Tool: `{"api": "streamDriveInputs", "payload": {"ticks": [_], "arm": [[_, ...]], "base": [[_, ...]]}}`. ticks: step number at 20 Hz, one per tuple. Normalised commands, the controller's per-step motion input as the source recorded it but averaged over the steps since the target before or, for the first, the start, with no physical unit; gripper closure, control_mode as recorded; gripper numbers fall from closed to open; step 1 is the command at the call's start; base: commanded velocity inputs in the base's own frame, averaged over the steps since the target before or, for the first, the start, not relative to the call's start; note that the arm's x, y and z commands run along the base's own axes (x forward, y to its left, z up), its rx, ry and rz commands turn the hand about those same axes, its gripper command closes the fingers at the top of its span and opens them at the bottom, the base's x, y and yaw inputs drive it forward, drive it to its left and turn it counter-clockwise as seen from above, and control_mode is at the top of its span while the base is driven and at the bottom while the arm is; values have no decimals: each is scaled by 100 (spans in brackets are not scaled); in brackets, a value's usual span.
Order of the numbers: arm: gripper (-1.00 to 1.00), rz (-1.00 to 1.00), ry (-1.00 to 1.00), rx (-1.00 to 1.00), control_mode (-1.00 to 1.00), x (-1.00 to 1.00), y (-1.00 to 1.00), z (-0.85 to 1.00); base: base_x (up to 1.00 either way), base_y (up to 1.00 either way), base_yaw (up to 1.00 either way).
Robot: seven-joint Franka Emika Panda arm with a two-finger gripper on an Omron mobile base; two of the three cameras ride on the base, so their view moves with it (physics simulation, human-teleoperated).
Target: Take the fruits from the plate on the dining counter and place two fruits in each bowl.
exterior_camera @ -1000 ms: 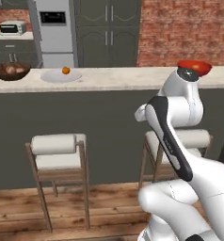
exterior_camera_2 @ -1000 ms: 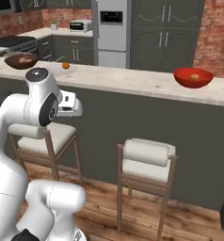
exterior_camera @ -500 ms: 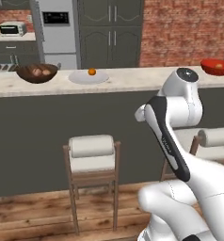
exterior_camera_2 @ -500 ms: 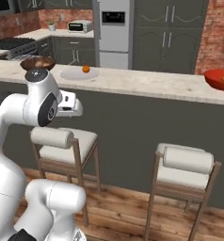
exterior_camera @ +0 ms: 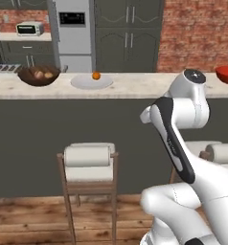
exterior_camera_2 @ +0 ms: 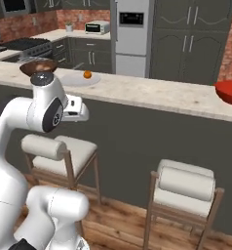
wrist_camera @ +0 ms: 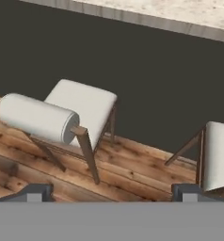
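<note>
At the bottom of the hand view the gripper [wrist_camera: 109,190] has its two dark fingertips [wrist_camera: 36,192] spread wide apart with nothing between them. They aim down at a white-cushioned stool [wrist_camera: 62,115] on the wood floor [wrist_camera: 132,164], in front of the dark face of the dining counter [wrist_camera: 189,12], whose speckled top is a strip at the upper edge.

The base views give what the hand camera misses: the counter top. In the left base view an orange fruit [exterior_camera: 96,75] sits on the pale plate [exterior_camera: 89,83], toward its far rim. Just left of the plate is the dark wooden bowl [exterior_camera: 38,75] with tan fruits in it, and the red bowl [exterior_camera: 227,74] stands well apart at the right end. The fruit is round, with no long axis to tell. It lies above and well away from the fingers, which hang below counter height.
</note>
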Motion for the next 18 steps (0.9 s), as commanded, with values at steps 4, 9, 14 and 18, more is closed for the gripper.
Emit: {"api": "streamDriveInputs", "payload": {"ticks": [4, 9, 14, 18], "arm": [[-100, 0, 0, 0, 100, 0, 0, 0], [-100, 0, 0, 0, 100, 0, 0, 0], [-100, 0, 0, 0, 100, 0, 0, 0], [-100, 0, 0, 0, 100, 0, 0, 0]], "base": [[47, -62, 27], [90, 3, 0], [100, 63, -16], [56, 20, -9]]}}
